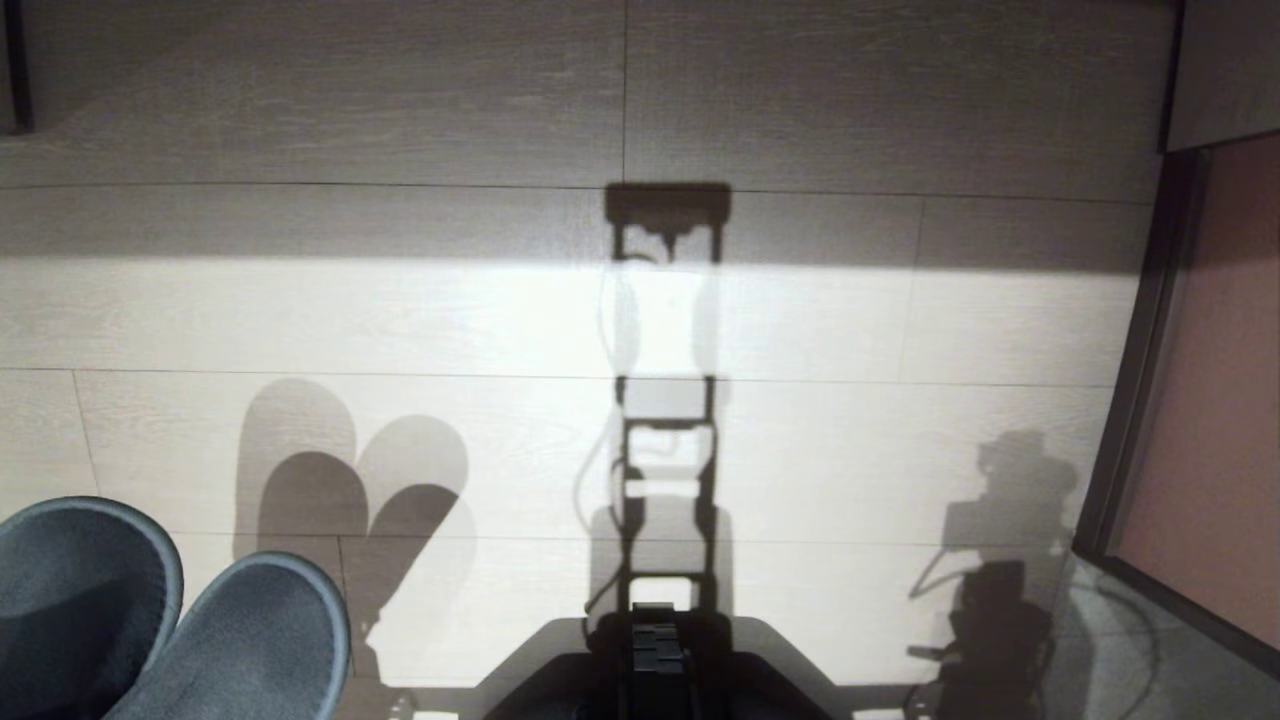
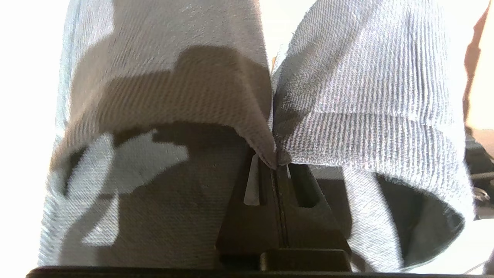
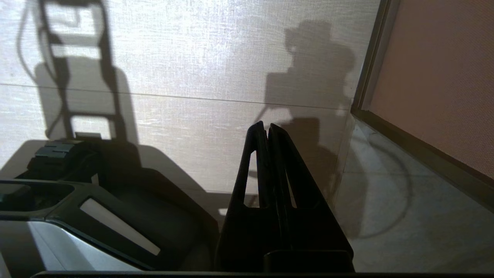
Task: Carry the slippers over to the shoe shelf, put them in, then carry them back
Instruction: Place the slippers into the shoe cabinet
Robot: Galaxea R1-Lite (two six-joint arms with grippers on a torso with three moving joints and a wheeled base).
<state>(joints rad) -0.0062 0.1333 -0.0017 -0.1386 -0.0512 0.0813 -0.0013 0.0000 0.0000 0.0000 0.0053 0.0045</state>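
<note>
While you look down from the head camera, the slippers [image 1: 150,610] sit at your lower left, toes raised above the pale floor [image 1: 800,320], casting shadows there. Through the left wrist camera you see the left gripper [image 2: 277,164] pinching both slippers' [image 2: 347,96] inner edges together. Your right wrist camera shows the right gripper [image 3: 266,129] pressed together, empty, beside the base [image 3: 115,216].
</note>
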